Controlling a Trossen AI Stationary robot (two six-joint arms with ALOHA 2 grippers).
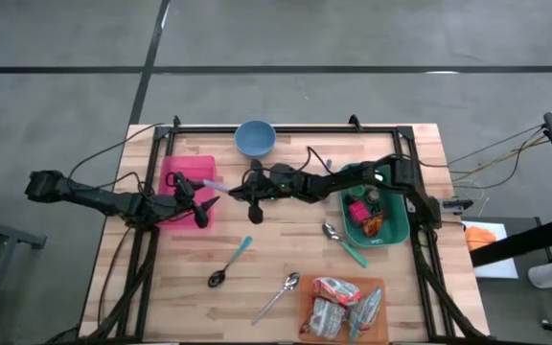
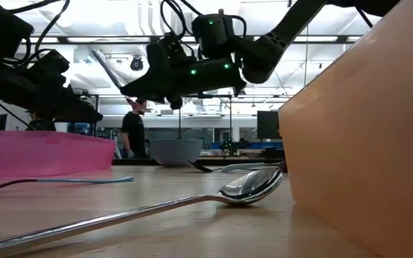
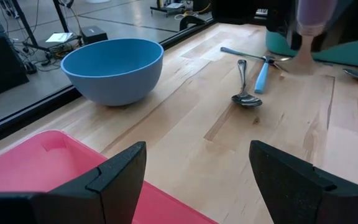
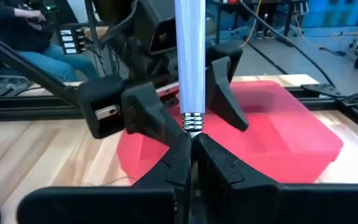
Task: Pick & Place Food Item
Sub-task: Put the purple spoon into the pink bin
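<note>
Wooden slatted table (image 1: 286, 240) carried everything. Right claw (image 4: 191, 144) was clamped tight just below the ribbed metal collar of a pale lilac plastic-handled utensil (image 4: 188, 56), which it held in the air beside the pink plastic tray (image 1: 185, 168). Left claw (image 3: 197, 167) gaped empty over that tray. Utensil probably light, stiff, with a slick handle; the collar looked the safer hold.

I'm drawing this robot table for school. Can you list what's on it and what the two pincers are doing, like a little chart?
left pincer: open, over the pink tray, holding nothing
right pincer: shut on a utensil with a pale handle, near the pink tray
blue bowl: far edge of the table
teal bin: right side, food inside
orange tray: near edge, food packets on it
loose spoons: at least four on the wood, two all metal
</note>
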